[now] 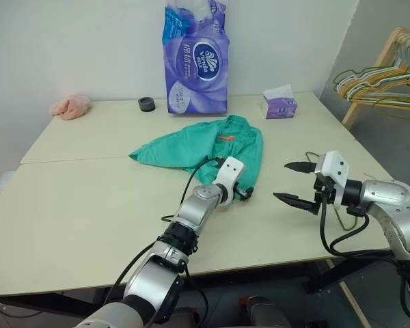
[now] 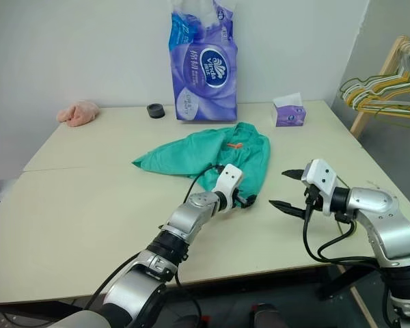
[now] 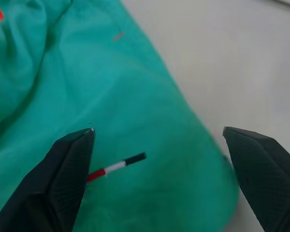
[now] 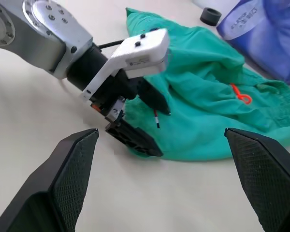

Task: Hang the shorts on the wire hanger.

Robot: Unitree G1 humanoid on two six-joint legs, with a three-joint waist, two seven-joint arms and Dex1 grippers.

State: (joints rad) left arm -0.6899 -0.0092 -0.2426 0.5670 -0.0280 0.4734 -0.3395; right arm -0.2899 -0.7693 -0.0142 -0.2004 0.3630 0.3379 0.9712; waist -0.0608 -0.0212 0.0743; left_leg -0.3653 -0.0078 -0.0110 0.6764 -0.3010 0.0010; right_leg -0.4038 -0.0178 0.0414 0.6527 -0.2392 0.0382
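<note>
The teal-green shorts (image 1: pixel 201 145) lie crumpled on the table's middle, with a small orange-red tag (image 1: pixel 224 139) on top. My left gripper (image 1: pixel 245 192) is open at the shorts' near right edge, its black fingers (image 3: pixel 70 169) straddling the fabric low over the table. My right gripper (image 1: pixel 280 180) hovers open to the right of the shorts, pointing at the left gripper, with nothing between its fingers. Under my right forearm a thin olive wire (image 1: pixel 340 217) peeks out, apparently part of the wire hanger; the remainder is hidden.
A tall purple tissue pack (image 1: pixel 197 58), a small tissue box (image 1: pixel 281 104) and a black cap (image 1: pixel 147 104) stand along the table's back. A pink cloth (image 1: pixel 71 106) lies at the back left. A rack of coloured hangers (image 1: pixel 383 76) stands off the table's right.
</note>
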